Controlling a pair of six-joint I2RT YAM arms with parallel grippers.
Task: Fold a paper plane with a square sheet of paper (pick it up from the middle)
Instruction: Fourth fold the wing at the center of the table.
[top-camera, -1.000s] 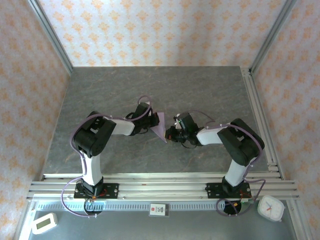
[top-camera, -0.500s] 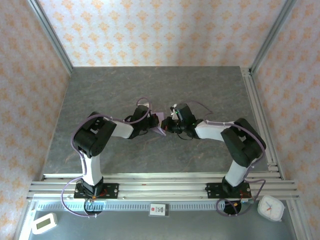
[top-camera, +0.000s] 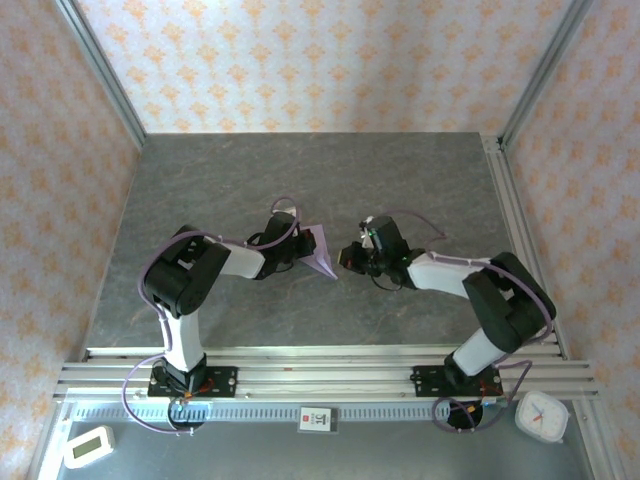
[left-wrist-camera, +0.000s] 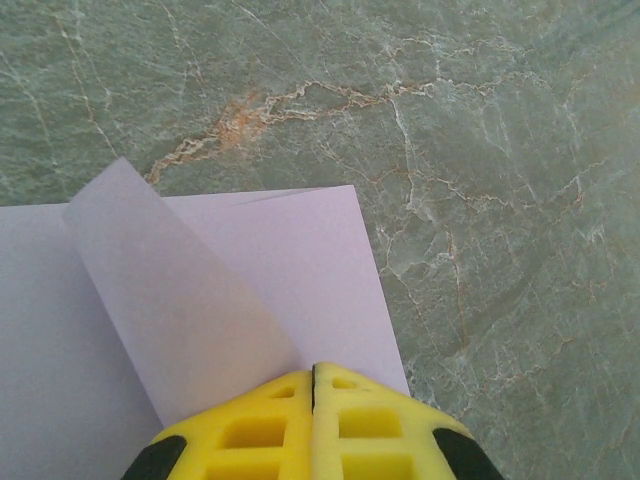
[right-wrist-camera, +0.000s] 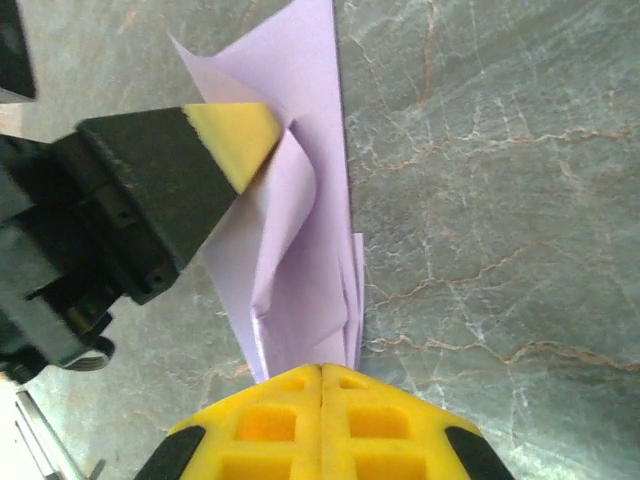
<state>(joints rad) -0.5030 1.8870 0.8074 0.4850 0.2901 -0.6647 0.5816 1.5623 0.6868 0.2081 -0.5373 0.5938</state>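
Note:
The square sheet of paper, pale lilac and partly folded into a narrow pointed shape, sits at the middle of the table between the two arms. My left gripper is shut on a raised flap of the sheet, which runs down into the closed yellow fingertips. My right gripper is shut, just right of the paper. In the right wrist view the folded sheet stretches away from the closed gripper. The left fingertip rests on its curled flap. The right jaws pinch no layer.
Grey marbled table with patterned walls on three sides. Aluminium rails run along the right edge and the near edge. A white clock lies at the near right and a small white timer at the near left.
My right gripper pushed in against the paper's pointed end, then drew back to the right. The left gripper kept its grip and barely shifted.

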